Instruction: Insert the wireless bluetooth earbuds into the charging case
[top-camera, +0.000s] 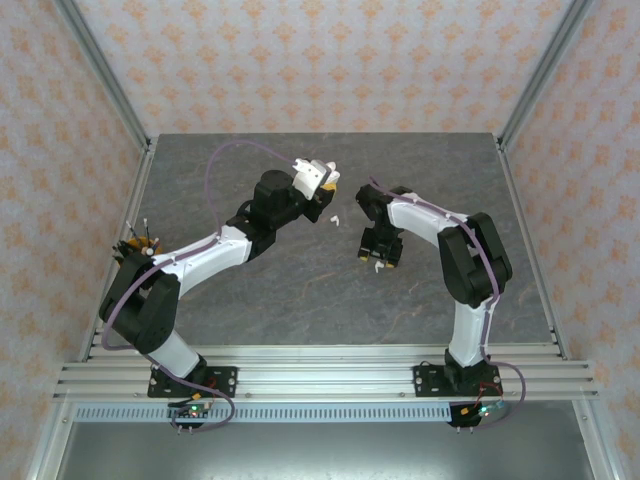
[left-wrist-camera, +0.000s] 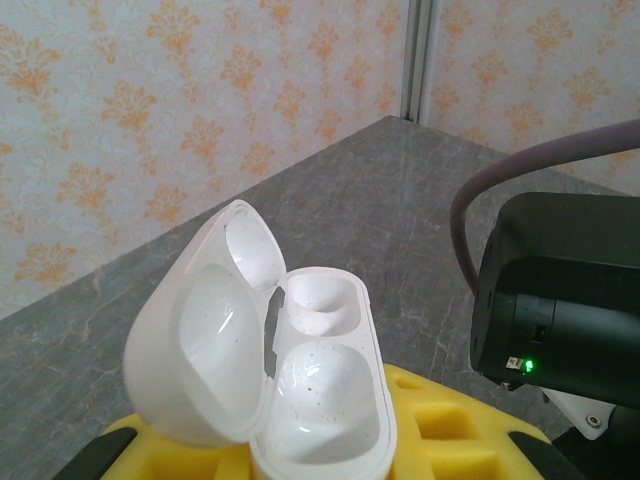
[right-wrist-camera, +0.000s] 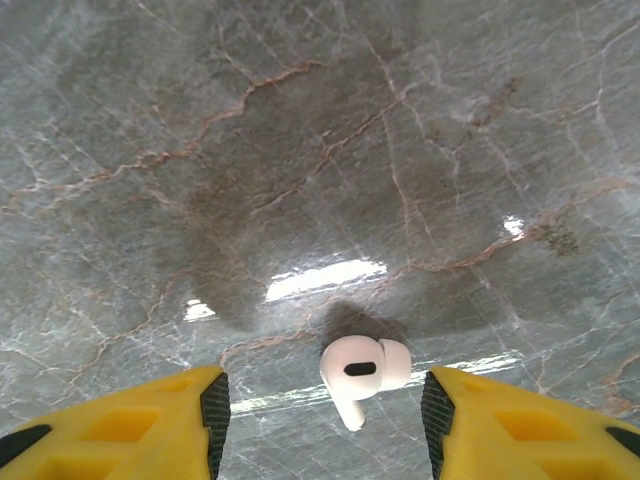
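Right wrist view: we see a glossy white earbud (right-wrist-camera: 362, 372), bulbous with a short stem, lying on the veined grey stone table (right-wrist-camera: 300, 150) between the right gripper's (right-wrist-camera: 325, 425) spread yellow fingers, touching neither. Left wrist view: the left gripper (left-wrist-camera: 300, 455) clamps the smooth, pebble-shaped charging case (left-wrist-camera: 320, 400), lid hinged open.

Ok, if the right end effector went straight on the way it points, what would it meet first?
Probably the white earbud lying on the grey table, roughly centred under the open right end effector.
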